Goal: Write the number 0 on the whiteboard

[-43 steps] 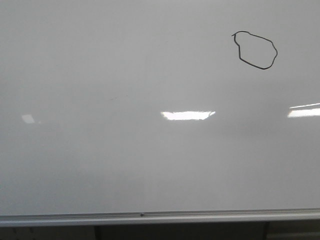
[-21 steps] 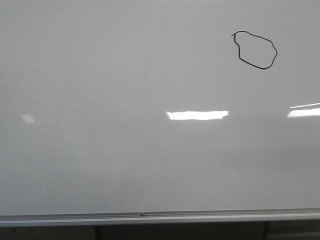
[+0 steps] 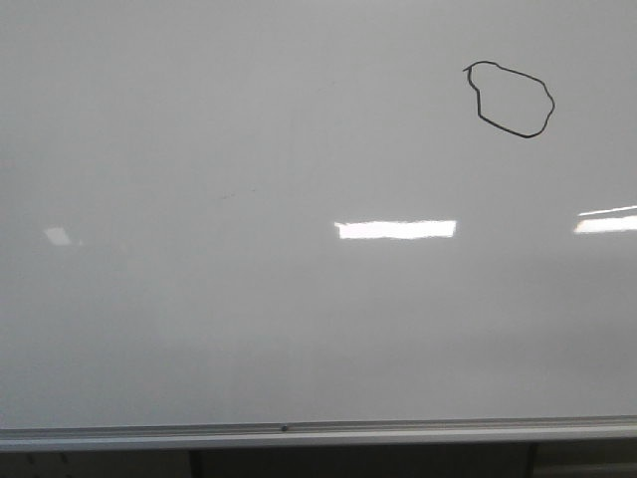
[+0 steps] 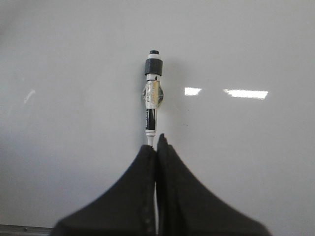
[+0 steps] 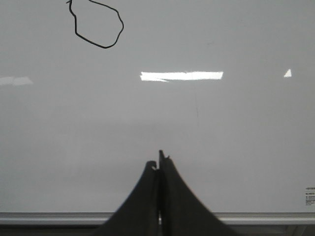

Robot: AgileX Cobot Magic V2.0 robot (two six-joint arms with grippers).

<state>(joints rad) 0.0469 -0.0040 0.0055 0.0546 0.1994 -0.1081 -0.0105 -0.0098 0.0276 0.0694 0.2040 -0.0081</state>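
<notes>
I see the number 0, a lumpy closed black loop, upper right on the whiteboard. Left gripper grasps a marker; right gripper is clenched, holding nothing.

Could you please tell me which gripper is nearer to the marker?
Left. The left gripper is shut on the marker, which juts out ahead of it; the right gripper is shut, with no marker in its view.
</notes>
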